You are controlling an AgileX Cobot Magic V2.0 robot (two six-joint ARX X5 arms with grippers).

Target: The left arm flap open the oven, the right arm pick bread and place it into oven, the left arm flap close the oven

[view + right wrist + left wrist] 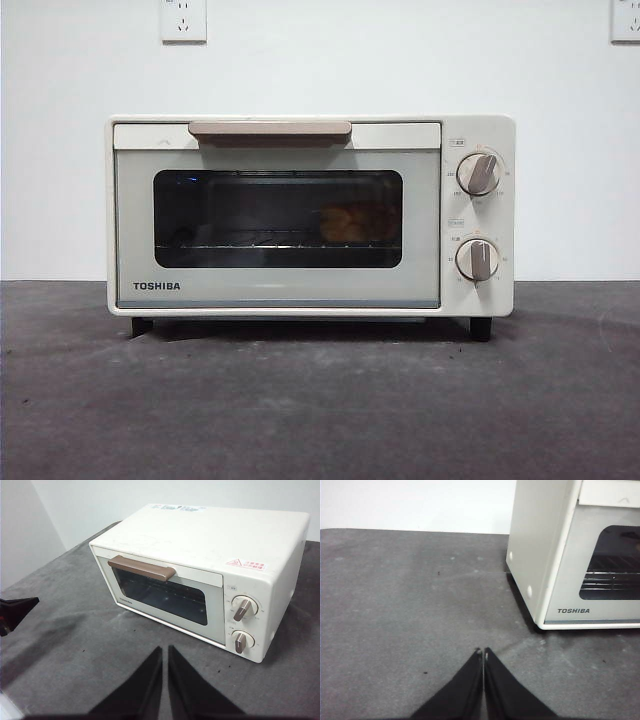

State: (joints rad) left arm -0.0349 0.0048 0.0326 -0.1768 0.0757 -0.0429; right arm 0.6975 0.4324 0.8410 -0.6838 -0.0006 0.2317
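Note:
The cream-white TOSHIBA oven (pixel 310 215) stands on the dark table with its glass door shut and the beige handle (pixel 270 129) up. The golden bread (pixel 358 222) lies on the rack inside, seen through the window toward the knob side. The oven also shows in the left wrist view (pixel 560 565) and the right wrist view (pixel 200 575). My left gripper (pixel 483 652) is shut and empty, low over the table, off the oven's plain side. My right gripper (pixel 165 649) is shut and empty, back from the oven's front. Neither arm shows in the front view.
Two beige knobs (pixel 479 173) sit on the oven's right panel. The grey table (pixel 300 410) runs in front of the oven. A white wall with sockets (pixel 183 20) stands behind. The left arm's black tip (pixel 17 611) shows at the edge of the right wrist view.

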